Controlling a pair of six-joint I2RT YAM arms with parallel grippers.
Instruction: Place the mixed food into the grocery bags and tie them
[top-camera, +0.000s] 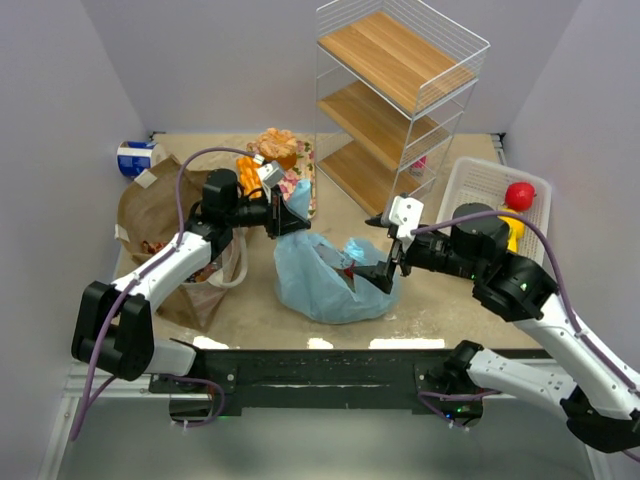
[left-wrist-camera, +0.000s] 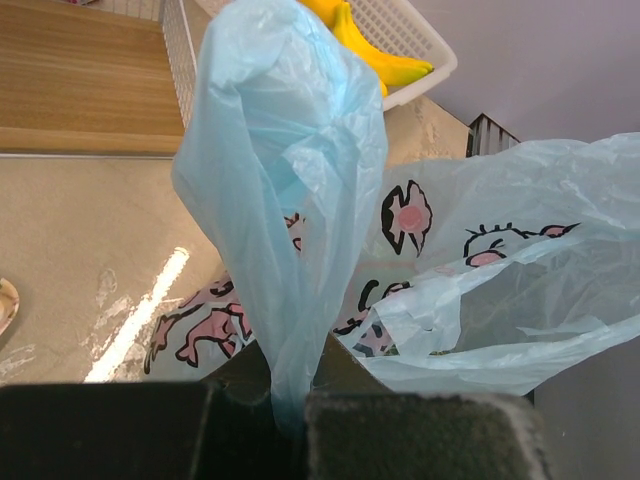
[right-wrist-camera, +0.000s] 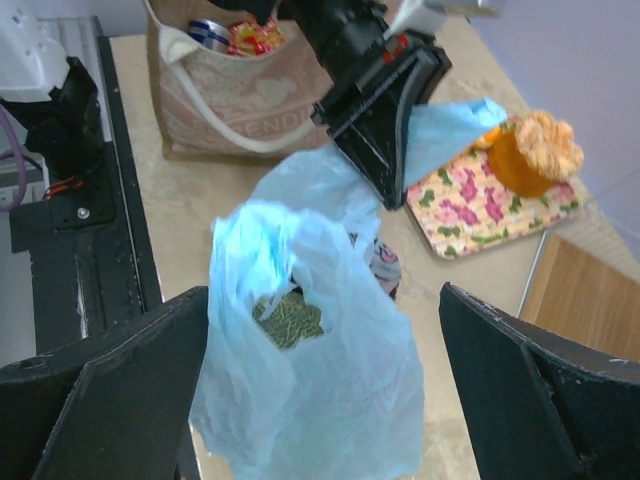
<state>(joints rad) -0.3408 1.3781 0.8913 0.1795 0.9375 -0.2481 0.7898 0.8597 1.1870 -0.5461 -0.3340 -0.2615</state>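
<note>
**Two claws flank a blue bag at mid-tabletop, one handle held and one free**

The left claw (left-wrist-camera: 290, 405) is clenched on one loop handle (left-wrist-camera: 285, 150) of the light-blue bag (top-camera: 325, 280), holding it up toward the far-left corner. The right claw (right-wrist-camera: 320, 400) stands released, its fingers (right-wrist-camera: 100, 400) spread wide either side of the bag's other handle (right-wrist-camera: 265, 240), which rises just ahead of it. The bag sits mid-tabletop (top-camera: 440, 300), toward the near edge, its length running left to right from one claw to the other, with dark green food (right-wrist-camera: 288, 320) showing in its mouth. The right arm is plainly nearer the free handle, so tying looks to hinge on it closing there. The brown paper bag (top-camera: 160, 215), by the left edge, holds a can (right-wrist-camera: 208, 33) and red packets (right-wrist-camera: 250, 38).
</note>
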